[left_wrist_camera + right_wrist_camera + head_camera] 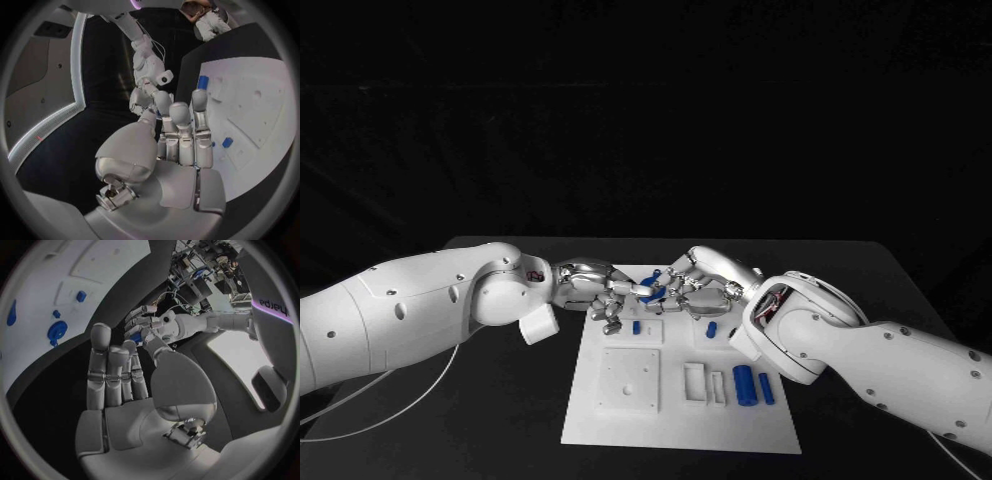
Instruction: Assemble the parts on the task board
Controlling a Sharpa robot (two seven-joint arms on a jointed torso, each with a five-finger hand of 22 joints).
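Note:
The white task board (678,420) lies in the middle of the black table. Both hands meet above its far end. My left hand (596,290) comes in from the left and pinches a small blue part (651,290) at its fingertips; the right wrist view shows this left hand (144,325) with the blue part (135,337) in it. My right hand (700,284) is close against it on the other side, its fingers (112,370) straight and close together with nothing between them. In the left wrist view my left fingers (181,130) point toward the right hand (147,97).
On the board lie two small blue pieces (636,327) (711,329) and two blue cylinders (744,385) (766,388) beside white blocks (695,383). A square white plate (630,378) sits at its left. A round blue part (56,332) stands on the board.

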